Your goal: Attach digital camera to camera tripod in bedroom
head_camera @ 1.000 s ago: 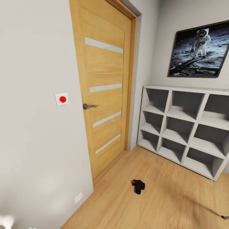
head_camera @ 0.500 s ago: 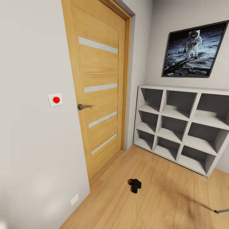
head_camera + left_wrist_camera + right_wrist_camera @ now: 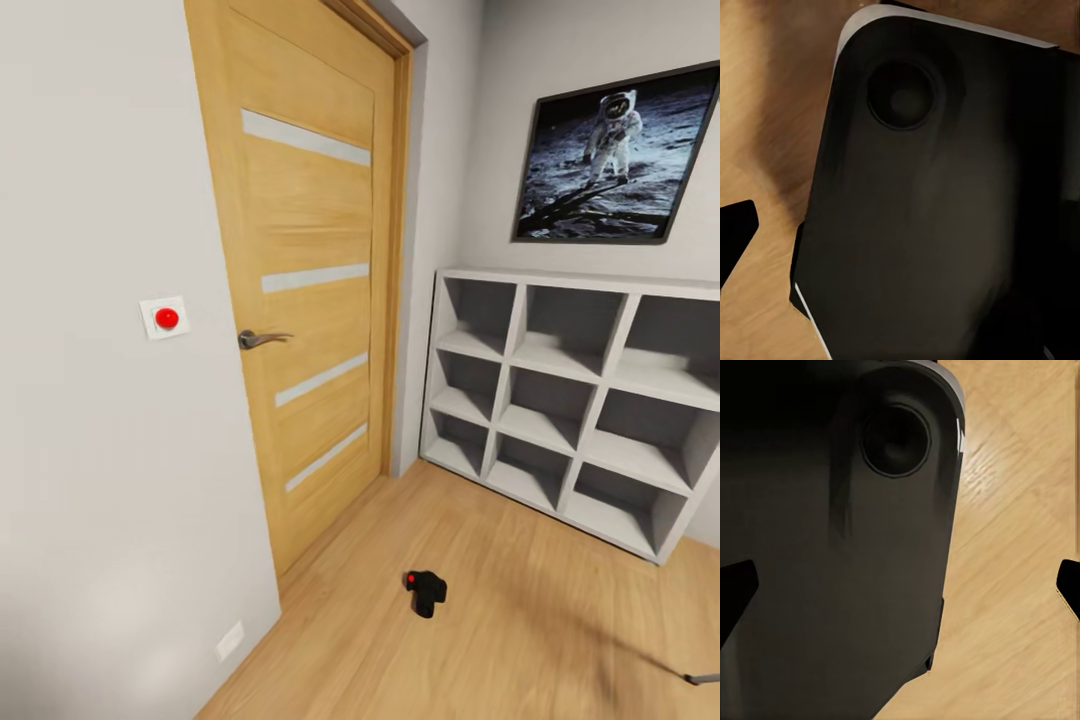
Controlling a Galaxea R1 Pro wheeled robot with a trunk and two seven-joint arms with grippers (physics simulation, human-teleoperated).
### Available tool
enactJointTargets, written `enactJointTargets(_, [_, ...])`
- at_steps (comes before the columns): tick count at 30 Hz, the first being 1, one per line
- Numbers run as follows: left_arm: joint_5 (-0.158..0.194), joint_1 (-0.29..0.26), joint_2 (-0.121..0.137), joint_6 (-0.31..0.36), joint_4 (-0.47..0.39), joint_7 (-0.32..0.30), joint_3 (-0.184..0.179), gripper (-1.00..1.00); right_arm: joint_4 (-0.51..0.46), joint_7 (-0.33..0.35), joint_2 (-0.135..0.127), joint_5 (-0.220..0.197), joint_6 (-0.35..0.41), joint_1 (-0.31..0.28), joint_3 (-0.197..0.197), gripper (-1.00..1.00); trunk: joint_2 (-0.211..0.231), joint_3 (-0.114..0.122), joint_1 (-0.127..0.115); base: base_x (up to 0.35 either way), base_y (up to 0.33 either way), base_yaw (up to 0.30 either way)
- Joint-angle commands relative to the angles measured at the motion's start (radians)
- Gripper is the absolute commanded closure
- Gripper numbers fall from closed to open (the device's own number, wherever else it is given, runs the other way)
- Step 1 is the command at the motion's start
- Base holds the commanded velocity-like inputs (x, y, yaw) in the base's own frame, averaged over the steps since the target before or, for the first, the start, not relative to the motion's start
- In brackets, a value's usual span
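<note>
The digital camera [image 3: 426, 591], small and black with a red dot, lies on the light wood floor in front of the door, well ahead of me. I cannot make out the camera tripod; a thin grey rod end [image 3: 701, 679] pokes in at the head view's lower right edge, and I cannot tell what it belongs to. My right gripper [image 3: 900, 585] is open, its black fingertips [image 3: 736, 585] far apart over a dark robot panel. My left gripper [image 3: 900, 232] shows one fingertip [image 3: 735, 234] spread wide; the other is lost against a dark panel.
A closed wooden door [image 3: 310, 280] with a metal handle stands at the left, beside a pale wall with a red button [image 3: 165, 318]. A grey cube shelf [image 3: 570, 400] lines the back wall under an astronaut poster [image 3: 615, 160]. Open floor lies around the digital camera.
The whole head view has shifted, with door, button and shelf sliding a little to the left: the head camera moved. The digital camera stays in its place on the floor.
</note>
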Motion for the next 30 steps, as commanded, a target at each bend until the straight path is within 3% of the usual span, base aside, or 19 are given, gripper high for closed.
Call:
enactJointTargets(1, [0.002, 0.0, 0.0, -0.001, -0.001, 0.0, 0.005, -1.0, 0.0, -0.001, 0.0, 0.009, -0.002, 0.0, 0.0, -1.0, 0.0, -0.001, 0.001, 0.299, 0.0, 0.0])
enactJointTargets(30, [0.002, 0.0, 0.0, -0.001, -0.001, 0.0, 0.005, -1.0, 0.001, -0.001, 0.0, 0.009, -0.002, 0.0, 0.0, -1.0, 0.0, -0.001, 0.001, 0.319, 0.0, 0.0])
